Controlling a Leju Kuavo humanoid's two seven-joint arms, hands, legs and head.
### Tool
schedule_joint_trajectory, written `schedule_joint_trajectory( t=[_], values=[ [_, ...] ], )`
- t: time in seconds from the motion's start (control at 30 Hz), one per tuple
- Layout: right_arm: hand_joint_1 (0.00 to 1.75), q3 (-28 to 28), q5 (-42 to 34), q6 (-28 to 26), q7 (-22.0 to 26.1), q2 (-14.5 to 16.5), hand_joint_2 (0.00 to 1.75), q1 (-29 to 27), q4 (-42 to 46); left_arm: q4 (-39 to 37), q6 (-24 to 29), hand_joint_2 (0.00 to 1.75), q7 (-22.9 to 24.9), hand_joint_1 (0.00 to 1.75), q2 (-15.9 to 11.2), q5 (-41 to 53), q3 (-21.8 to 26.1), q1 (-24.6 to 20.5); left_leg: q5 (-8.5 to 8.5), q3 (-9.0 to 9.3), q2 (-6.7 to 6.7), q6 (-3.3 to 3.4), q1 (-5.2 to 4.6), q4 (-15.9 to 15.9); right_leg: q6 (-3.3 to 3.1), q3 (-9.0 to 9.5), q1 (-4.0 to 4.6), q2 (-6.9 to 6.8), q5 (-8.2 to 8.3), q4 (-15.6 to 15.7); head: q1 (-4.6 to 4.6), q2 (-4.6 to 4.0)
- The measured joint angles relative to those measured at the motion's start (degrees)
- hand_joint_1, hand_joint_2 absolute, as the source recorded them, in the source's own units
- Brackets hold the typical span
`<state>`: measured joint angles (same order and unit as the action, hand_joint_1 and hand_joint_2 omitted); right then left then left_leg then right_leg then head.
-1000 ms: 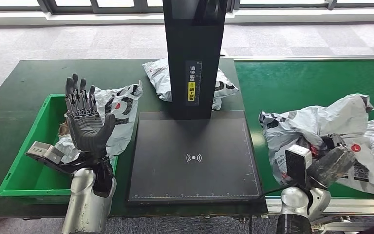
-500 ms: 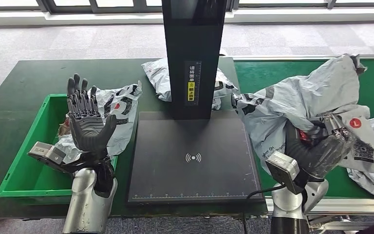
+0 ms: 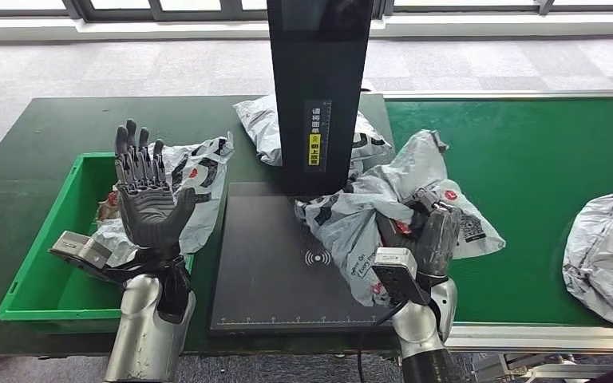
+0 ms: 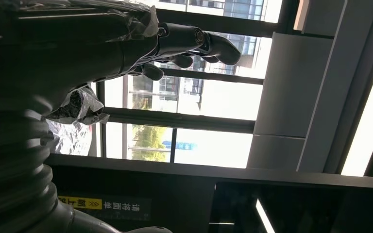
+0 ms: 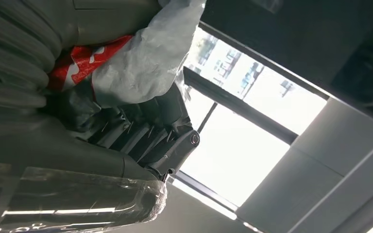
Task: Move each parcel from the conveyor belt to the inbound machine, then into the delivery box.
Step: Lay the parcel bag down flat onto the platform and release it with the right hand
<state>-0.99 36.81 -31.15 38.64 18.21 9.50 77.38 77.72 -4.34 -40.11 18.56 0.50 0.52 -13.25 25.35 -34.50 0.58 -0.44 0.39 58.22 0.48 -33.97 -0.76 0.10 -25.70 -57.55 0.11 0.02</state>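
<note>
My right hand (image 3: 429,233) grips a crumpled grey parcel (image 3: 367,209) and holds it above the right half of the black scanner pad (image 3: 271,263) of the inbound machine. In the right wrist view the same parcel (image 5: 150,53), grey with a red patch, lies against the hand (image 5: 141,131). My left hand (image 3: 145,195) is raised, palm up, fingers spread and empty, over the near right corner of the green delivery box (image 3: 48,263). A grey parcel (image 3: 195,179) lies over that box's right rim. Another parcel (image 3: 607,255) rests on the green conveyor belt (image 3: 527,152) at the right.
The machine's black upright column (image 3: 318,88) stands at the back of the pad. One more parcel (image 3: 263,128) lies behind it on the dark green table (image 3: 88,120). The conveyor's metal rail (image 3: 543,335) runs along the near right edge.
My right hand has lifted the parcel off the conveyor and carried it left, over the scanner pad. The left hand has stayed put, raised and spread.
</note>
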Motion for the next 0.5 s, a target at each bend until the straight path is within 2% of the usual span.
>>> schedule_joint_trajectory(
  t=[0.07, 0.17, 0.27, 0.5],
  values=[
    [1.75, -1.2, -2.5, -1.3, 0.4, -0.1, 1.75, 0.4, -2.1, 0.0, 0.2, 1.75, 0.0, 0.0, 0.0, 0.0, 0.0, 0.0, 0.0, -0.02, -0.01, 0.0, 0.0, 0.0, 0.0, -0.01, 0.0, 0.01, 0.0, 0.0, 0.01, 0.0],
    [1.75, -4.9, -10.1, -4.4, 1.1, -0.5, 1.75, 1.2, -7.2, 0.0, 0.6, 1.75, 0.0, 0.0, 0.0, -0.1, -0.1, 0.0, 0.01, -0.03, -0.01, 0.0, 0.0, 0.0, 0.0, -0.02, 0.0, 0.02, 0.0, 0.0, 0.02, 0.0],
    [1.75, -8.7, -14.8, -4.3, 1.3, -0.8, 1.75, 2.2, -13.1, 0.0, 1.2, 1.75, 0.0, 0.0, 0.0, -0.1, -0.3, -0.1, 0.01, -0.04, -0.01, 0.0, 0.0, 0.0, 0.0, -0.03, 0.0, 0.01, 0.0, 0.0, 0.0, 0.0],
    [1.75, -11.9, -18.0, -3.1, 1.5, -1.5, 1.75, 4.5, -21.4, -0.1, 1.5, 1.75, 0.0, 0.0, 0.0, -0.2, -0.7, -0.1, 0.0, -0.02, -0.03, 0.0, 0.0, 0.0, 0.02, -0.03, 0.0, 0.03, 0.03, 0.0, -0.01, 0.0]
  ],
)
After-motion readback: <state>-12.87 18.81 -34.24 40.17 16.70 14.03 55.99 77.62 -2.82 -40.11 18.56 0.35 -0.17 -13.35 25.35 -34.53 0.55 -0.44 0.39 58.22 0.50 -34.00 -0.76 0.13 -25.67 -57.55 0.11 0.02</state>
